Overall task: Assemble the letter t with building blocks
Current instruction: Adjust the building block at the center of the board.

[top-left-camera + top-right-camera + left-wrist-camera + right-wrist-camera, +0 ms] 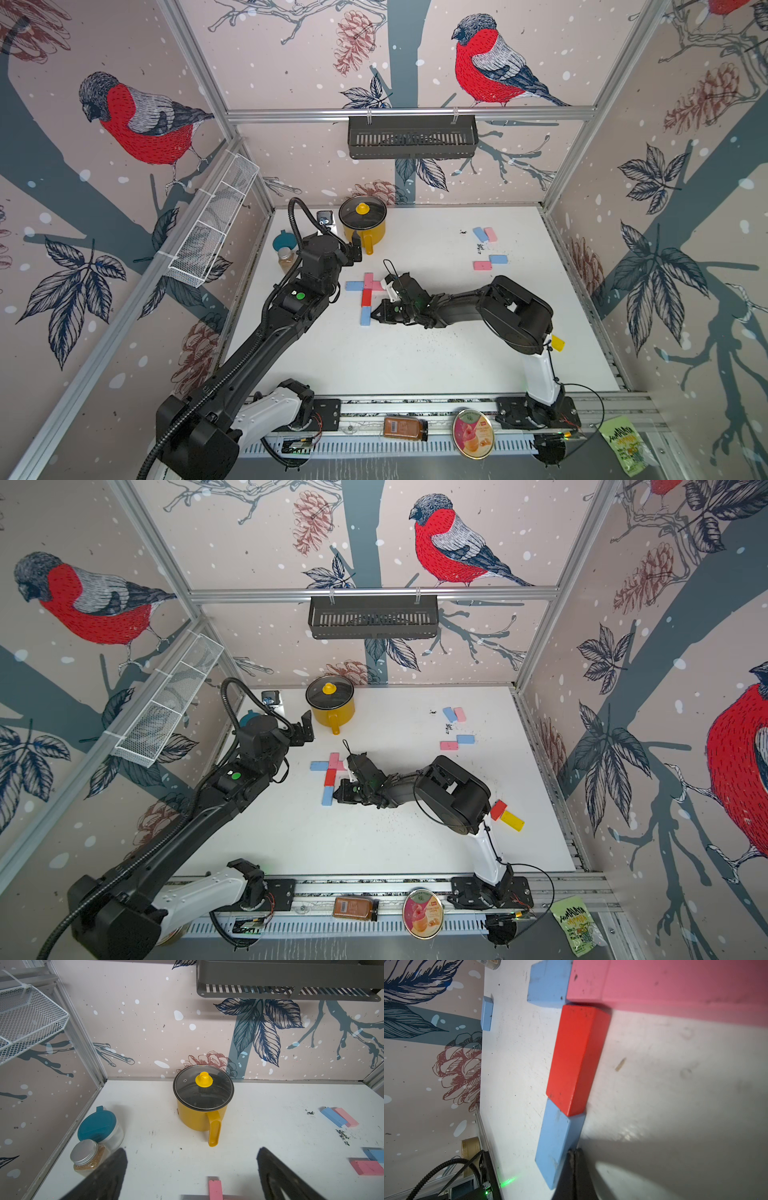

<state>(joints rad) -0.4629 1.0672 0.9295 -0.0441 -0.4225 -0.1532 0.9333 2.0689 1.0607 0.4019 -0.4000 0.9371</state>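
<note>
White table (415, 365): building blocks (366, 297) are laid centrally as a near-complete t; spare pairs (485, 234) are left well apart. Blocks are judged light, rigid, easily nudged, and best gripped across the long sides. Left gripper (192, 1153) is held wide, empty. Right gripper (574, 1152) is closed, empty, set against the lowest blue block (556, 1147).

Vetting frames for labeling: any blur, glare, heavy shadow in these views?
Right wrist: pink block soft, too near the lens; right gripper casts a broad shadow on the table. Left wrist: left gripper fingers blurred; pot lid mirrors the rack. Both top views: evenly lit, sharp.
</note>
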